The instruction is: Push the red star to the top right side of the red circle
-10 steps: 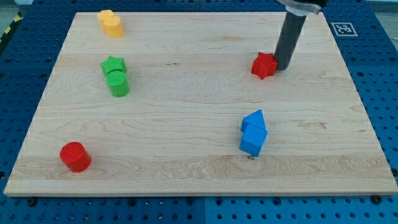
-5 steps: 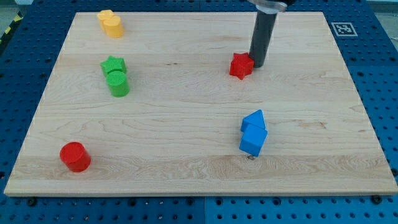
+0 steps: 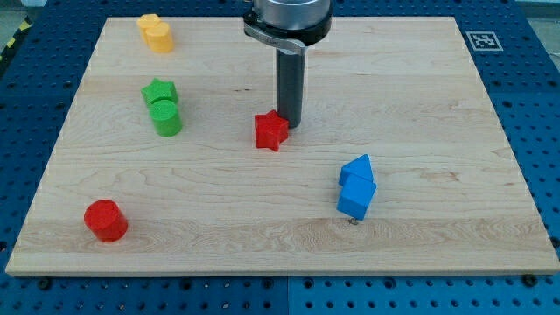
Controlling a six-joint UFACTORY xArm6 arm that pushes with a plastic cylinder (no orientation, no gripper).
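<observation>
Spanning nearly the whole view, the pale wooden board [image 3: 262,219] lies on a blue pegboard table [image 3: 26,114], with a black-and-white marker tag [image 3: 480,40] just off its corner at two o'clock. The arm's dark rod [image 3: 289,87] comes down from twelve o'clock, and my tip [image 3: 290,125] touches the red star [image 3: 271,130] on its two o'clock side; there is no pincer on this arm, only the bare rod. The red star sits near the board's centre, well apart from the red circle [image 3: 106,220], which lies toward eight o'clock from it. Two blue blocks [image 3: 356,187] touch each other at four o'clock from the star. At nine to ten o'clock a green star [image 3: 159,90] touches a green cylinder [image 3: 166,117]. A yellow block [image 3: 156,33] sits at eleven o'clock.
</observation>
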